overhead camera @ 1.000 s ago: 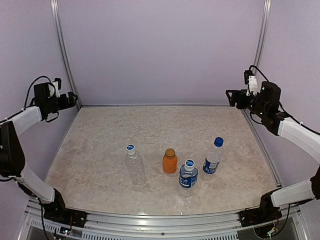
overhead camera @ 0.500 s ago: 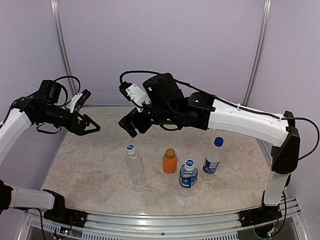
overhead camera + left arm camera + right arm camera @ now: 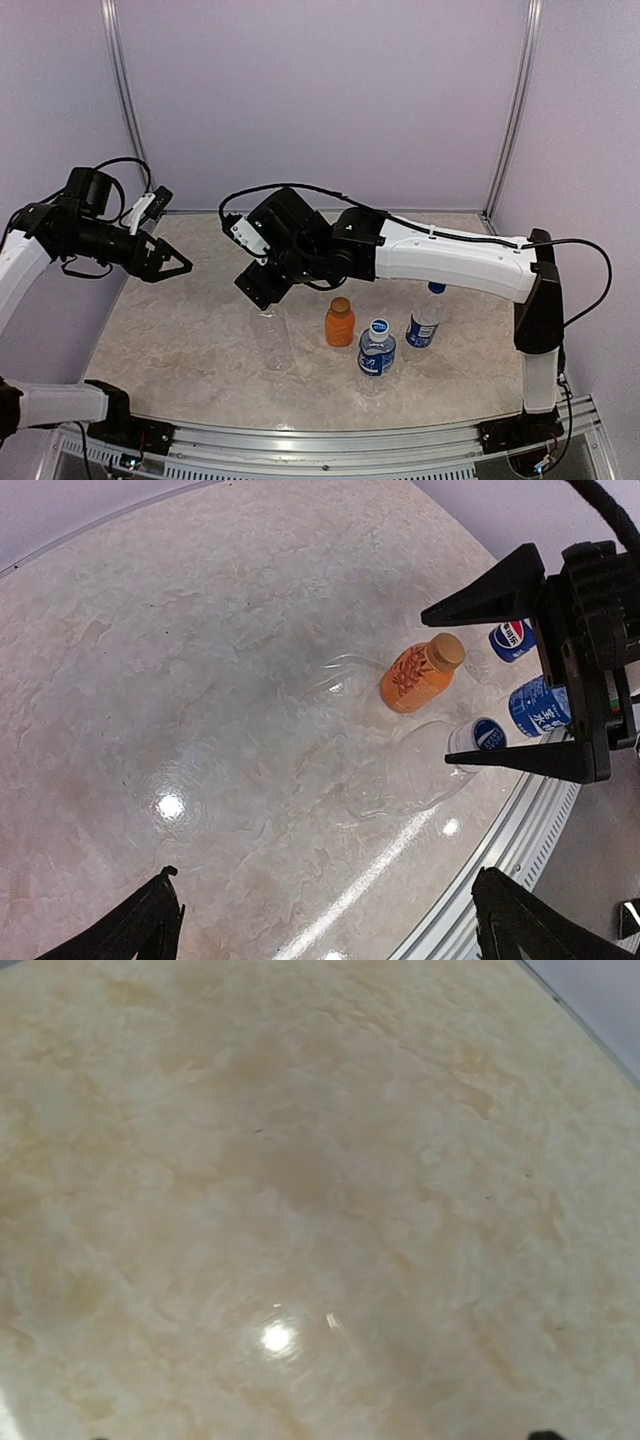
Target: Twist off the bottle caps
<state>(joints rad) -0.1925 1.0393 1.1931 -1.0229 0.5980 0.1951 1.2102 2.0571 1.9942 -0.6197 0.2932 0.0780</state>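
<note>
None of the four bottle caps (image 3: 447, 652) is off yet; our right gripper (image 3: 262, 287) gapes wide just above the clear bottle (image 3: 272, 340), and our left gripper (image 3: 172, 268) is wide and empty.

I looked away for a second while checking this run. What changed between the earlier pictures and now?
The right gripper swung from the far right corner across to the top of the clear bottle, jaws open, gripping nothing. The left gripper came inward from the left edge, also open. Nothing was taken or released. That bottle, the orange bottle and the two labelled bottles stayed put, capped.
</note>
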